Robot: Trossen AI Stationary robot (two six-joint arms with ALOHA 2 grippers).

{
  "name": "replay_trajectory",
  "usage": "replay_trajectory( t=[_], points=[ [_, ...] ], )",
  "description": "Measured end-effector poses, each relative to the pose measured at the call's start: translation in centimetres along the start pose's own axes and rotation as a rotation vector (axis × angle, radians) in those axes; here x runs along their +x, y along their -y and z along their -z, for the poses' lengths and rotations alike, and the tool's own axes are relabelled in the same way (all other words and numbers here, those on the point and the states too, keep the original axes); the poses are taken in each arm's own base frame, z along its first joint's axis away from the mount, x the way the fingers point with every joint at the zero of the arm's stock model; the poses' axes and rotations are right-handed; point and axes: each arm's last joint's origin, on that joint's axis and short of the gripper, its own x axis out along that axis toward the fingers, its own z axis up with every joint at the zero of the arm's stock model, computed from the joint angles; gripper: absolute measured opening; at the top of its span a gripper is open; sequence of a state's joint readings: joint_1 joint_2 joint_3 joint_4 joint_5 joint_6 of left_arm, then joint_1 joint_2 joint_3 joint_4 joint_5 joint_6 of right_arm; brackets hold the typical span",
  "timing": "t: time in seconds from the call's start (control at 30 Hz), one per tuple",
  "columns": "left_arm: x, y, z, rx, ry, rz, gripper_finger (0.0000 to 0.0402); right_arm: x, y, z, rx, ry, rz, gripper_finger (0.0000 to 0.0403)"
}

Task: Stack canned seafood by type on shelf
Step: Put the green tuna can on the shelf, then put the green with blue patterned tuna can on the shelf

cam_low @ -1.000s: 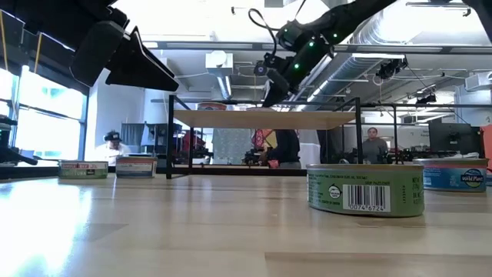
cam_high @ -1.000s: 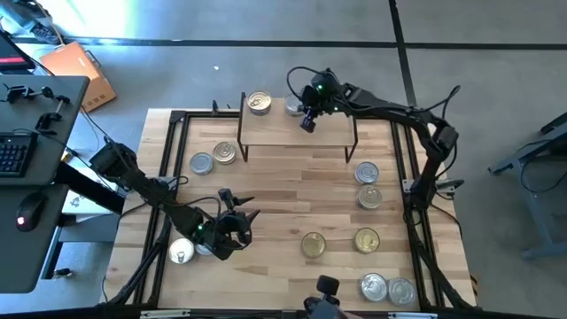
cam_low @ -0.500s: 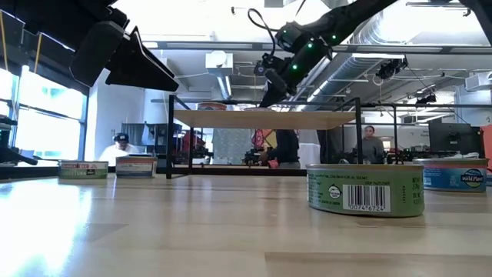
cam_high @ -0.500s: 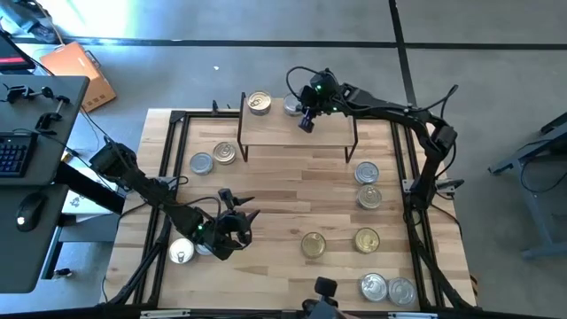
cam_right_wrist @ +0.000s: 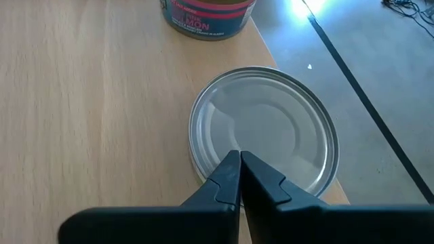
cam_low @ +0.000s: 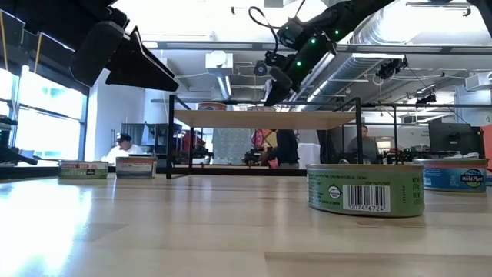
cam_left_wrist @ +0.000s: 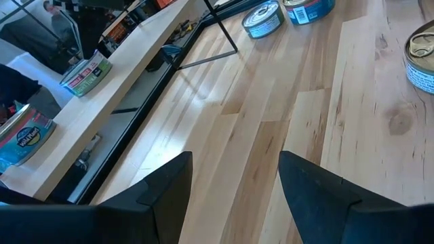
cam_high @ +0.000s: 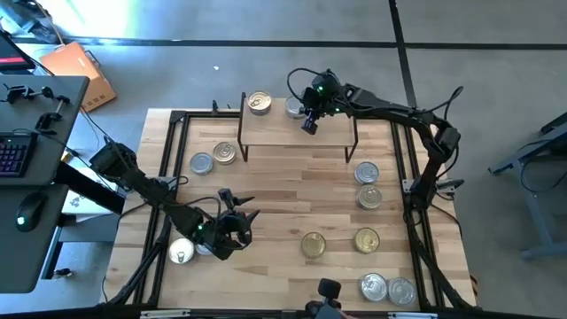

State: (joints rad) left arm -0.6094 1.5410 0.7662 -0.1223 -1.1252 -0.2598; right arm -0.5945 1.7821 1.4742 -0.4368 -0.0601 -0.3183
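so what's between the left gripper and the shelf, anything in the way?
In the high view, nothing sits between the left gripper and the shelf; just bare tabletop.

The shelf (cam_low: 265, 119) stands at the far side of the worktop (cam_low: 192, 223). The right gripper (cam_low: 270, 94) hangs just above its top, jaws closed. Nearer than the shelf, a green-labelled tin (cam_low: 365, 188) sits on the worktop. Two more tins (cam_low: 83, 169) lie beside the shelf's legs. A person (cam_low: 123, 148) shows behind them.
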Motion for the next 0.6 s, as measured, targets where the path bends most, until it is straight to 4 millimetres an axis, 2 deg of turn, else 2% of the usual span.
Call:
replay_trajectory(
  t=[0.23, 0.4, 0.5, 0.6],
  points=[
    [0.0, 0.0, 0.0, 0.000, 0.000, 0.000, 0.0213, -0.2, 0.0, -0.3, -0.007, 0.025, 0.007, 0.0004],
    [0.0, 0.0, 0.0, 0.000, 0.000, 0.000, 0.0213, -2.3, -0.5, -1.4, -0.008, 0.096, 0.019, 0.0004],
    [0.0, 0.0, 0.0, -0.004, 0.000, 0.000, 0.0213, -3.5, -1.8, -1.9, 0.023, 0.101, -0.010, 0.0004],
    [0.0, 0.0, 0.0, -0.026, -0.002, -0.001, 0.0213, -4.1, -4.6, -1.8, -0.031, 0.079, -0.073, 0.0004]
  ],
)
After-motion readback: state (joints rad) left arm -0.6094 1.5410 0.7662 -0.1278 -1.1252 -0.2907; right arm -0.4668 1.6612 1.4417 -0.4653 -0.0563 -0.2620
